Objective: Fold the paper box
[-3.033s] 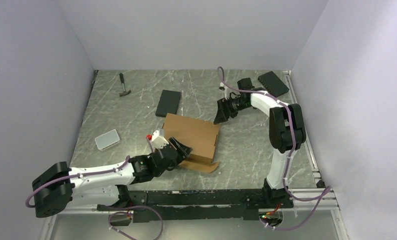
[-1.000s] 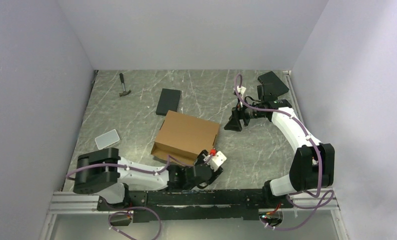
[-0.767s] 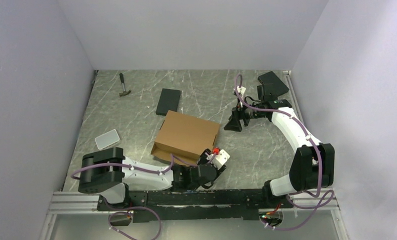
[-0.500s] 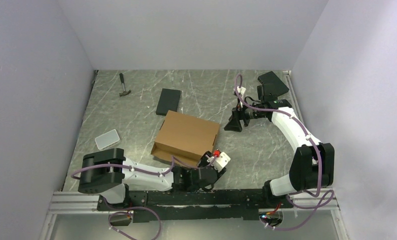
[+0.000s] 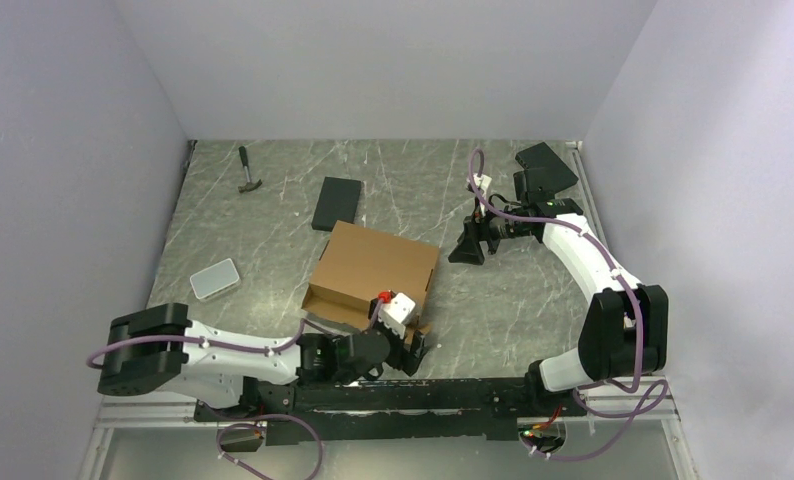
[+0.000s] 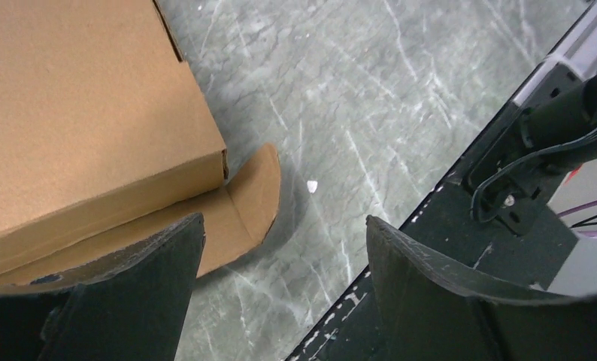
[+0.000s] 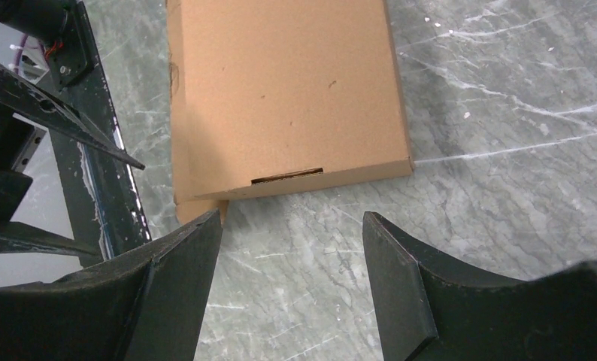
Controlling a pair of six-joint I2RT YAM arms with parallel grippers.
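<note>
1. Paper box [image 5: 373, 268] sits mid-table [image 5: 533, 300], lid down, rounded flap [image 6: 246, 207] bent up at its near corner.
2. Left gripper [image 6: 284, 222]: jaws apart, empty, at that flap.
3. Right gripper [image 7: 292, 216]: jaws apart, empty, beside the box's right edge.

text: none legible | labels: none | numbers: none

paper box [image 5: 375, 267] | brown cardboard | lid closed, lying flat | near tab sticking out

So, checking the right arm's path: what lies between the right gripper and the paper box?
Only bare table lies between the right gripper and the paper box, seen in the top view.
</note>
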